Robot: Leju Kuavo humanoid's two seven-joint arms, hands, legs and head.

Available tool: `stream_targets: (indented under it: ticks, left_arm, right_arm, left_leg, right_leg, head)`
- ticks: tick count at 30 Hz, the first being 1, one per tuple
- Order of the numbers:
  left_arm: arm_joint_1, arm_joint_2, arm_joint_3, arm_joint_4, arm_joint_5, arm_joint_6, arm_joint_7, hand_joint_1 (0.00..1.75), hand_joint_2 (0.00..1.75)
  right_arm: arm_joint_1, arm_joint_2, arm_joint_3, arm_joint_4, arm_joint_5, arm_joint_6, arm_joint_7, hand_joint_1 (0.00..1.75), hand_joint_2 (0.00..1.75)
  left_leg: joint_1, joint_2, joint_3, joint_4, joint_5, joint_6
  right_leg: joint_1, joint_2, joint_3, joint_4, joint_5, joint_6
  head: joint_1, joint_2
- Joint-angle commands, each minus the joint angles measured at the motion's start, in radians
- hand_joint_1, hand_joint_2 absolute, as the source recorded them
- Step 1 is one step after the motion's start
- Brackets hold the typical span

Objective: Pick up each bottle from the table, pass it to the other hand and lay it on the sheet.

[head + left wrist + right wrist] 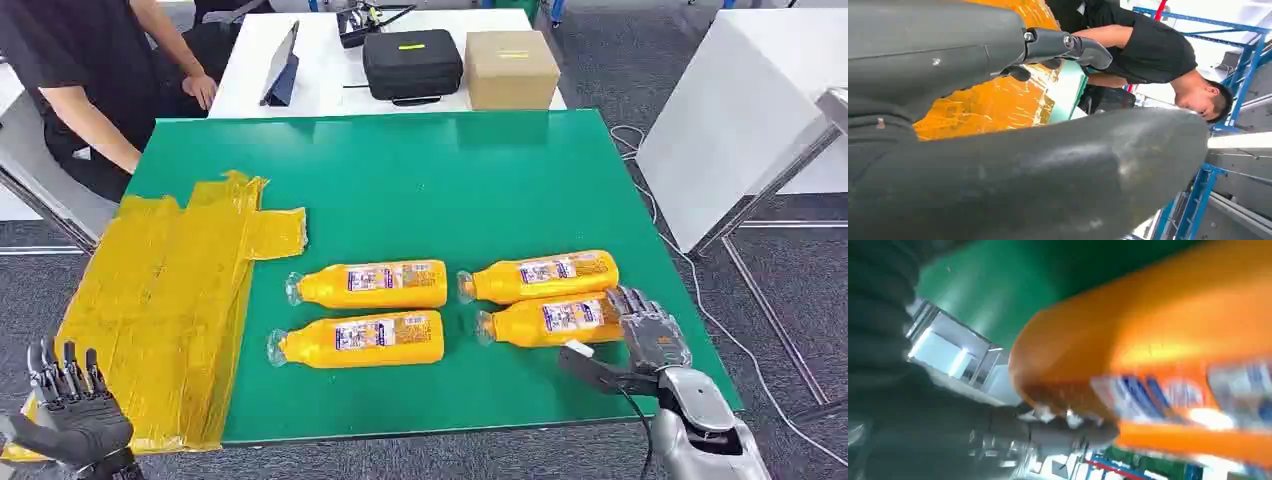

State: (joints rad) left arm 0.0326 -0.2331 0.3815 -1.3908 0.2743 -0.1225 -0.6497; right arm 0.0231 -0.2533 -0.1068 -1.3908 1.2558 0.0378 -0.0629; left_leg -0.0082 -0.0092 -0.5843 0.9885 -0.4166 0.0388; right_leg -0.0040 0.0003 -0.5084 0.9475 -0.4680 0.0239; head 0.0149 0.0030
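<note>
Apparently the right hand (pixel 645 335) spreads its fingers around the base of the nearest orange bottle (pixel 548 320) (not yet gripped, I judge), while the empty left hand (pixel 70 405), fingers apart, waits beside the yellow sheet (pixel 160 290) for the handover.

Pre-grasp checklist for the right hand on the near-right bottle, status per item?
1. Right hand at the base end of the near-right bottle: ok.
2. Grip closed on it: cannot tell; right wrist view is blurred.
3. Neighbouring far-right bottle clear of the fingers: not ok, it lies close.
4. Left hand free to receive: ok, fingers apart, nothing held.
5. Yellow sheet free of bottles: ok.
6. Person away from the bottles: ok.
</note>
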Motion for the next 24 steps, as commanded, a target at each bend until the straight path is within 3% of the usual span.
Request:
stream_targets:
  ticks: [1, 13, 24]
  left_arm:
    - [-0.073, 0.044, -0.026, 0.167, 0.014, -0.006, -0.023, 0.00, 0.00]
    - [-0.080, 0.046, -0.018, 0.163, 0.018, 0.003, -0.028, 0.00, 0.00]
    - [-0.083, 0.047, -0.019, 0.165, 0.018, 0.004, -0.028, 0.00, 0.00]
  right_arm:
    - [-0.021, -0.042, 0.111, 0.184, 0.007, 0.041, 0.001, 1.75, 1.75]
    - [-0.088, -0.046, 0.184, 0.272, 0.001, 0.061, -0.009, 1.75, 1.75]
    - [-0.087, -0.048, 0.185, 0.270, -0.002, 0.063, -0.011, 1.75, 1.75]
  left_leg:
    - [0.001, -0.001, 0.004, -0.002, 0.000, -0.002]
    - [0.002, 0.002, 0.012, -0.001, -0.003, -0.002]
    - [0.002, 0.004, 0.018, -0.002, -0.004, -0.002]
  right_leg:
    - [0.001, -0.001, 0.005, -0.003, 0.000, 0.000]
    - [0.002, 0.000, 0.003, -0.004, 0.000, 0.000]
    - [0.002, 0.005, 0.007, -0.005, -0.001, 0.000]
  head:
    - [0.001, 0.000]
    - [0.001, 0.000]
    - [0.000, 0.000]
